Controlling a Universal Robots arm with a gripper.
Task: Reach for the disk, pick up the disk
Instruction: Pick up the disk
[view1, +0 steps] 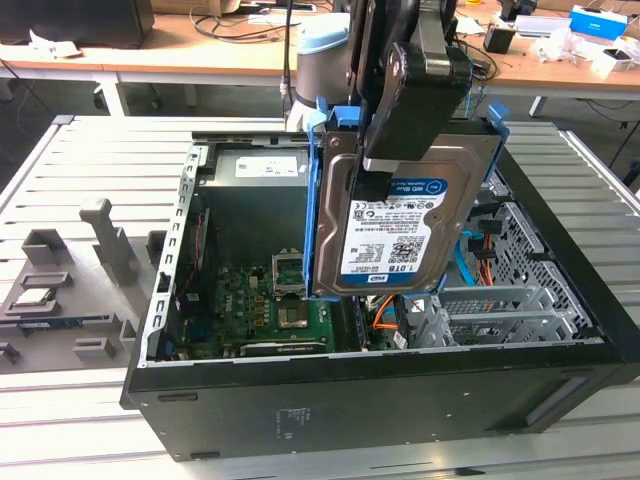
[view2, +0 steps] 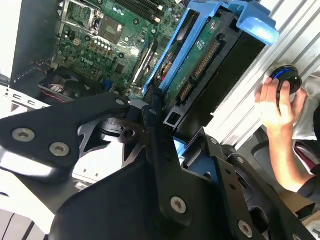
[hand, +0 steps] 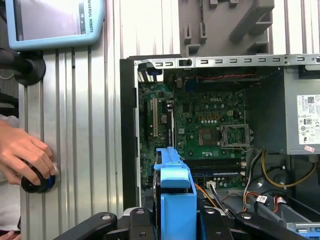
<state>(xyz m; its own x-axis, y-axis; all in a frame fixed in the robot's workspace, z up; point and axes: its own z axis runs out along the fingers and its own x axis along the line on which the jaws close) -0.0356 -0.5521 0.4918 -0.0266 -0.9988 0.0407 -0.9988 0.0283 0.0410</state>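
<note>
Tool (view1: 385, 170) clamped on lifted disk (view1: 395, 225)

The tool (view1: 385, 165) is matte black — flat angular linkage plates (view2: 65, 127) joined by round silver screws (view2: 178, 204), with thick finger bars. Behind it to the left in the exterior view sits a pale blue-grey joint cap (view1: 320, 40) on the arm, and a thin black cable (view1: 288, 50) runs alongside.

Open case (view1: 180, 300) below; sides clear
</note>
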